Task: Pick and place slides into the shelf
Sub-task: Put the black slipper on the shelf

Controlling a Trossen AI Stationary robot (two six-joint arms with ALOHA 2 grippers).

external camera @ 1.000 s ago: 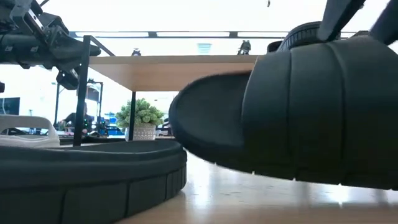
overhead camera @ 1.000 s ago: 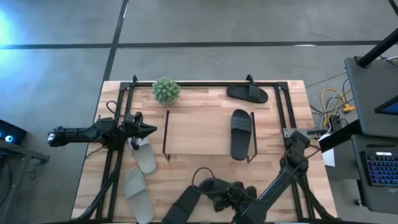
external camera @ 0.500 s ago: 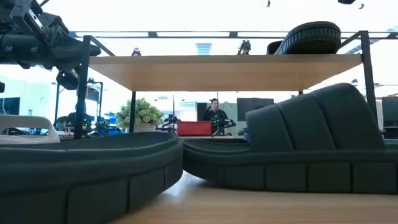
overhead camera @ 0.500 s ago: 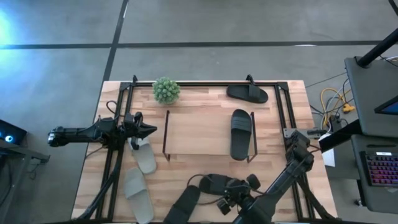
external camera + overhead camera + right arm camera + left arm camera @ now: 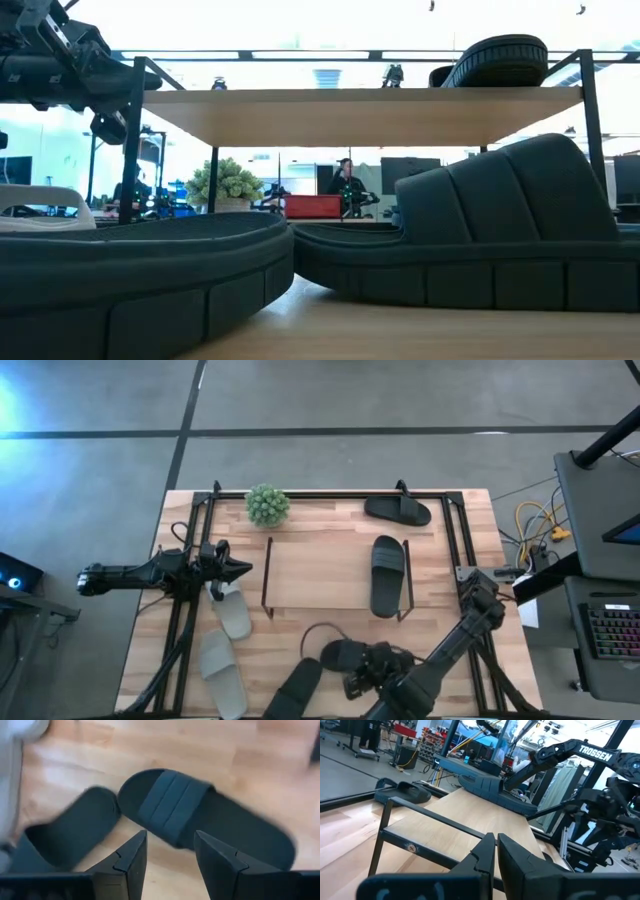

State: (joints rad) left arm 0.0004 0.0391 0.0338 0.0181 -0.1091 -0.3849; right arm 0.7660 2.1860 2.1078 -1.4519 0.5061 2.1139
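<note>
The shelf (image 5: 320, 572) stands mid-table, with one black slide (image 5: 387, 575) lying on the right end of its top board. Another black slide (image 5: 397, 510) lies at the far edge. Two black slides lie sole-down near the front edge, one (image 5: 340, 654) beside the other (image 5: 295, 688). Two pale slides (image 5: 232, 615) (image 5: 220, 670) lie on the left. My right gripper (image 5: 170, 855) hovers open above the strap of the front black slide (image 5: 200, 820) and touches nothing. My left gripper (image 5: 240, 569) is shut and level, left of the shelf.
A small potted plant (image 5: 267, 505) stands at the far left corner of the shelf. A black rail frame (image 5: 330, 493) runs around the table's far and side edges. The low view looks under the shelf board (image 5: 350, 110) past both front slides (image 5: 140, 280) (image 5: 470, 240).
The black slide that hung raised and tipped close to the low camera has come down and now lies flat on its sole on the table. My right gripper has risen above it, its fingers still apart.
</note>
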